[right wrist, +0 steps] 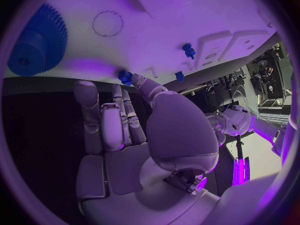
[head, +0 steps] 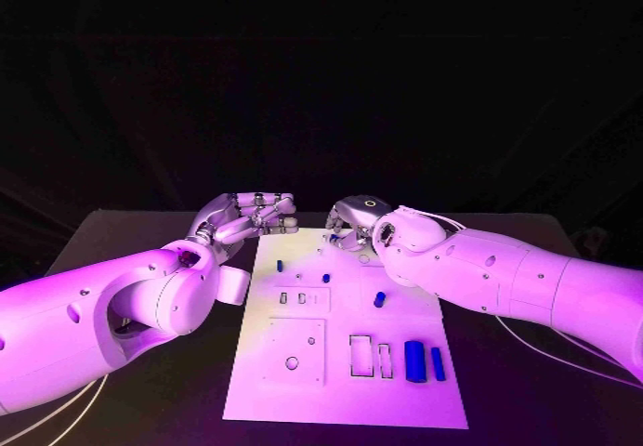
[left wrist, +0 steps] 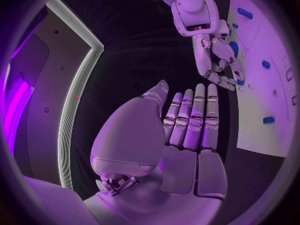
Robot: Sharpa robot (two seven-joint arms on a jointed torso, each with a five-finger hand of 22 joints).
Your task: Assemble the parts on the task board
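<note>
The white task board (head: 351, 372) lies in the middle of the black table. Blue parts lie on it: two bars (head: 414, 360) near the front right and small pegs (head: 379, 298) further back. My right hand (head: 351, 228) is at the board's far edge. Its thumb is by a small blue part (right wrist: 125, 76) there. A blue gear (right wrist: 37, 40) lies on the board close by. My left hand (head: 248, 216) hovers beside the board's far left corner, fingers (left wrist: 190, 115) straight and holding nothing. The right hand (left wrist: 215, 60) also appears in the left wrist view.
Shallow rectangular recesses (head: 364, 355) and a square plate with holes (head: 297, 351) mark the board's front half. Bare black table (head: 148, 232) surrounds the board. Thin cables (head: 563, 344) trail under my right arm.
</note>
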